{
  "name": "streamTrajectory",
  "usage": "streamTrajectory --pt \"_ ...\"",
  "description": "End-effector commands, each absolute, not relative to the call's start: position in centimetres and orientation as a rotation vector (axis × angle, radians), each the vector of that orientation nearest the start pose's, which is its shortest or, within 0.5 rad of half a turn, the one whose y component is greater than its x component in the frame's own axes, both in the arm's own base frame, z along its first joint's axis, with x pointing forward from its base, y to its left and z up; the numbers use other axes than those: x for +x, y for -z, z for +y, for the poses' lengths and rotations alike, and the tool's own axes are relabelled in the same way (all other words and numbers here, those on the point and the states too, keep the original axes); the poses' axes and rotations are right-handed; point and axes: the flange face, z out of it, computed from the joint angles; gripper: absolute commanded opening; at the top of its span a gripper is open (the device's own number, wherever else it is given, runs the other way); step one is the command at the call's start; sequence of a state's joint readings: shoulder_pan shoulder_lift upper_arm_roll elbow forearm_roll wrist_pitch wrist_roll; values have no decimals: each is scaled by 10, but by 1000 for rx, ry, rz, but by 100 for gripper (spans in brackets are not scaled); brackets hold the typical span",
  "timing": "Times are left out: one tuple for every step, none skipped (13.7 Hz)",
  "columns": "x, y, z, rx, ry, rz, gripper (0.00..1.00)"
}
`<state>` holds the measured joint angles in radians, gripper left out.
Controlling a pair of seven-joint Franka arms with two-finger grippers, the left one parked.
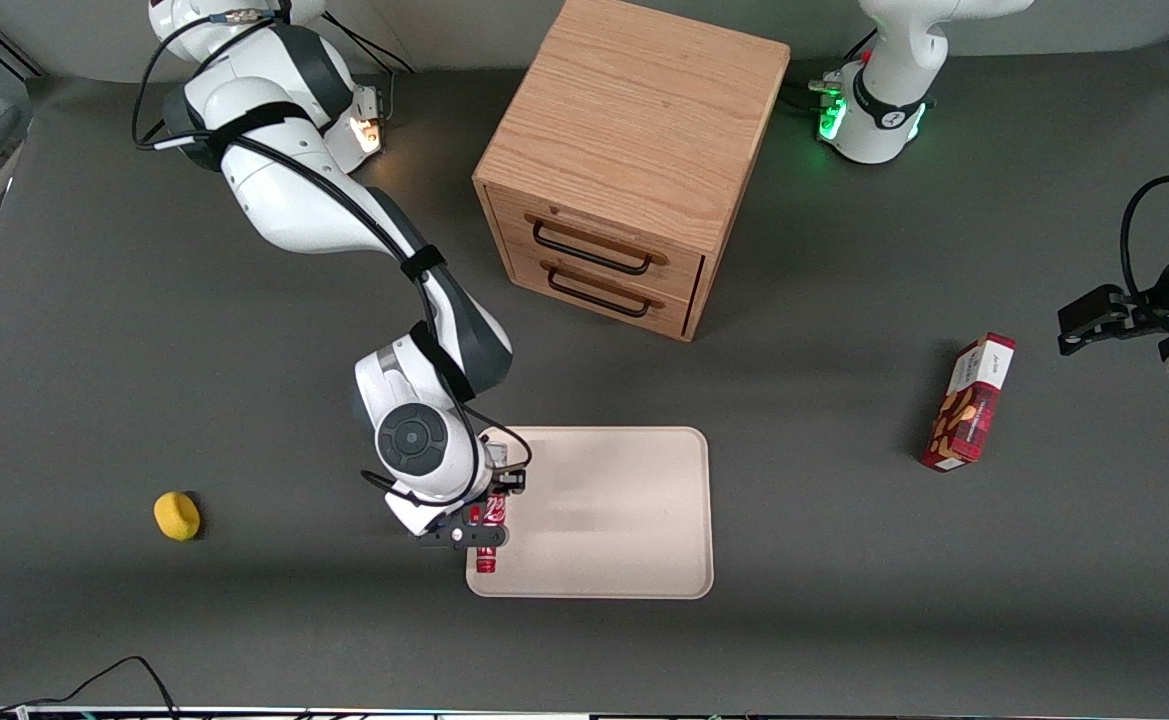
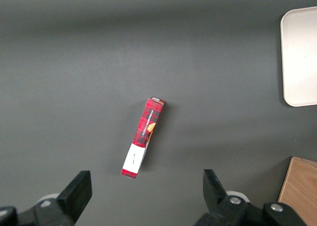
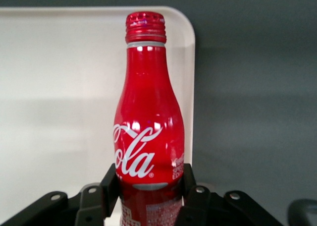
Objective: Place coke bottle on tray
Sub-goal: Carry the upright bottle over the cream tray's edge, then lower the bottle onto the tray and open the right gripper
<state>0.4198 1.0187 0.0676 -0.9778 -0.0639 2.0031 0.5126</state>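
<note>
The coke bottle [image 1: 487,545] is a slim red bottle with white script and a red cap. My right gripper [image 1: 485,524] is shut on its lower body and holds it over the corner of the pale beige tray [image 1: 614,510] nearest the front camera, at the working arm's end. In the right wrist view the bottle [image 3: 147,127] sits between the two black fingers [image 3: 110,184], its cap pointing at the tray's rounded corner [image 3: 185,28]. I cannot tell whether the bottle touches the tray. The tray's edge also shows in the left wrist view [image 2: 299,57].
A wooden two-drawer cabinet [image 1: 629,160] stands farther from the front camera than the tray. A red snack box [image 1: 969,403] lies toward the parked arm's end. A yellow sponge-like lump [image 1: 177,516] lies toward the working arm's end.
</note>
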Motion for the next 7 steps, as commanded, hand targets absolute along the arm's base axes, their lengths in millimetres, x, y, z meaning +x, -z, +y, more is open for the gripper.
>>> streamTrajectory --pt "713 -226 348 -3136 85 20 0" --pt "714 -222 347 -3135 93 20 0" --pt "713 -221 348 -3137 92 12 0" --pt "713 -212 346 -3150 89 11 0" --pt "713 -208 346 -3151 89 11 6" --pt "713 -206 346 -3152 87 11 16" --pt "713 -204 345 -3154 84 12 36"
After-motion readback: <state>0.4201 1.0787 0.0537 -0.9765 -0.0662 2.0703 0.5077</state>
